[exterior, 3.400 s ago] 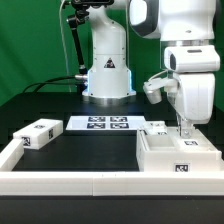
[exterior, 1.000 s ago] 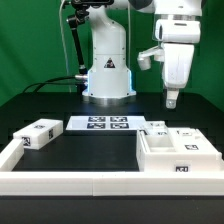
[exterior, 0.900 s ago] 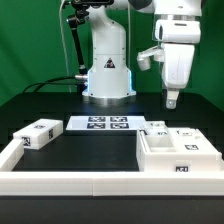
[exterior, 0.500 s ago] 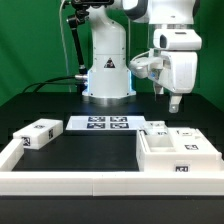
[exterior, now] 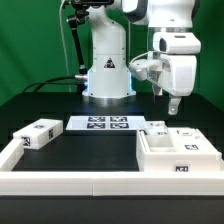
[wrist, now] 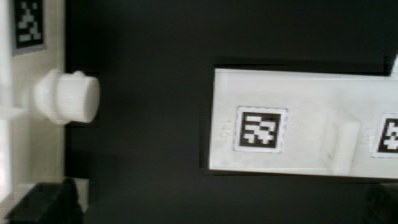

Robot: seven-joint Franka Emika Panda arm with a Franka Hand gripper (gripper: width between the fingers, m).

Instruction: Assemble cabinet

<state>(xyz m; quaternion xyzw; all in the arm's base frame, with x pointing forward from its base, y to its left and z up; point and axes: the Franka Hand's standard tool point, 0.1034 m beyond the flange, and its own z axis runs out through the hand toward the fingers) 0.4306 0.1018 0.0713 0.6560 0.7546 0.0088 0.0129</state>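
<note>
The gripper [exterior: 175, 104] hung in the air above the table [exterior: 60, 105], touching nothing, toward the exterior view's right. Its fingers were fully parted. The exterior view showed only a small stub, and the wrist view caught two dark fingers [wrist: 45, 205] at the frame's lower corners. Nothing could be seen in its grasp.

The cabinet [exterior: 160, 160] sat at the exterior view's lower right, just beside the rail [exterior: 70, 186], with its open side up. A small tagged part [exterior: 158, 127] lay just behind it. The marker board [exterior: 97, 124] lay mid-table, and a loose block [exterior: 38, 135] rested well apart at the exterior view's left. The wrist view showed a white part with a round knob [wrist: 71, 97] and, across a dark gap, a flat white face [wrist: 302, 125] bearing two tags. Which part that face belonged to could not be told.

The parts below the gripper were crowded, and that looked like the main hazard. A descent slightly off line would probably land a finger on the knob or on a cabinet wall rather than astride a part. That could shove the cabinet askew along the rail or tip the small part. The white plastic looked smooth, so a shallow or off-centre pinch could let a part twist or slip on the lift. The block lay far off, so fetching it would mean a long carry over the marker board, with a drop possible on the way.
</note>
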